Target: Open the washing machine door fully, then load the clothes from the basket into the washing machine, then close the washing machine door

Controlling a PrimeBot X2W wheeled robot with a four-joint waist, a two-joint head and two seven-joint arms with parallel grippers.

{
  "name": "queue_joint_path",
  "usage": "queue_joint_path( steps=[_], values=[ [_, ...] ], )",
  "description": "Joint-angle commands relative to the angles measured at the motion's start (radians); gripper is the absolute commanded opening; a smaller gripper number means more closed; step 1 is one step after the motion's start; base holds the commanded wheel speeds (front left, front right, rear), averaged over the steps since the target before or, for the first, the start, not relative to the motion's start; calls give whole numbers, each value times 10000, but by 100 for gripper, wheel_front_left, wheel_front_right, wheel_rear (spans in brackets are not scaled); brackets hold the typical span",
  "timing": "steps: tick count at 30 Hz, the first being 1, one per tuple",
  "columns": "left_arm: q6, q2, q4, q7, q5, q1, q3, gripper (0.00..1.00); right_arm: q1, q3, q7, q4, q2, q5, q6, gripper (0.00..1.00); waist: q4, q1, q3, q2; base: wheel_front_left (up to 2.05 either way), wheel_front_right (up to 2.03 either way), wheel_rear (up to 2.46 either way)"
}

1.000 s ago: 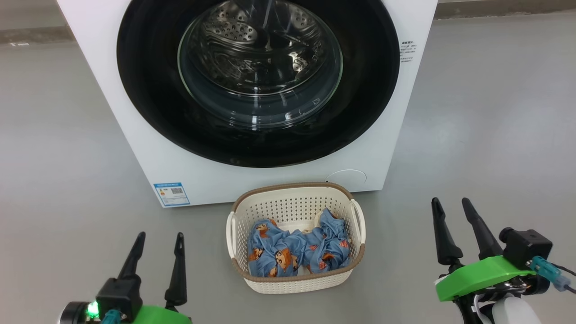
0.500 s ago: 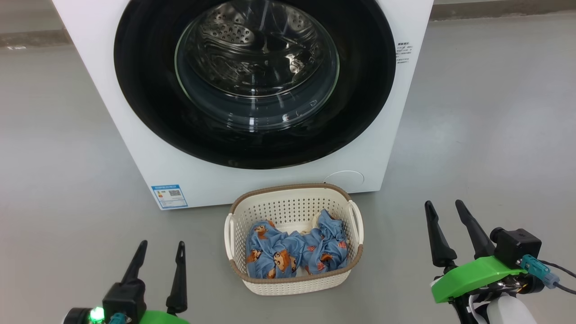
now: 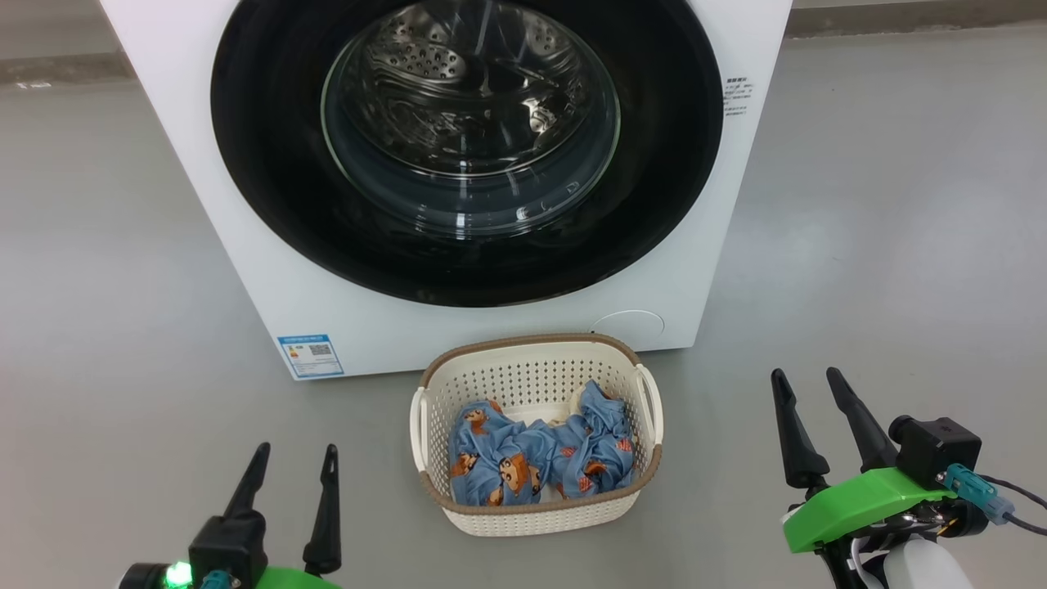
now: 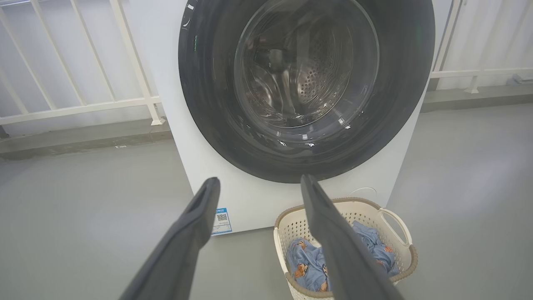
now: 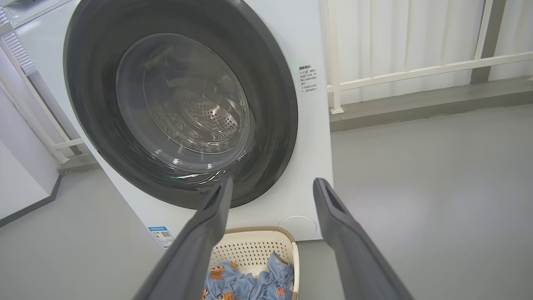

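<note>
Hovering at the lower left, the left gripper [image 3: 295, 448] has its two dark fingers spread wide with nothing between them, tips aimed toward the washing machine [image 3: 270, 270]. Over on the other side, the right gripper [image 3: 805, 373] matches it: fingers splayed wide and empty, sitting a touch further forward in the head view.

Between the two, and well apart from both, the basket [image 3: 540, 517] stands on the grey floor [image 3: 883, 245], just in front of the machine's white front and right below the door. The clothes [image 3: 540, 462] lie inside it, blue fabric with little orange-brown bears, bunched toward the near wall.

Now the washing machine door [image 3: 470, 139]: it's shut, glossy black rim flush against the front, and through the bulging glass you can make out the perforated steel drum [image 3: 425, 57]. A blue label sticker [image 3: 310, 354] sits at the lower left corner of the front, and a small round cover [image 3: 628, 321] at the lower right, just behind the basket's rim.

From the left wrist view, one finger crosses in front of the basket, and white railings [image 4: 83, 100] run behind the machine.
</note>
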Motion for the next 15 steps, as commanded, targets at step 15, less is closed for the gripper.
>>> queue_joint_path(
  steps=[15],
  values=[
    [-71,62,-46,-65,0,-455,340,100,-400,234,-120,-102,-39,28,16,100,50,0,7,0,0,0,0]
  ],
)
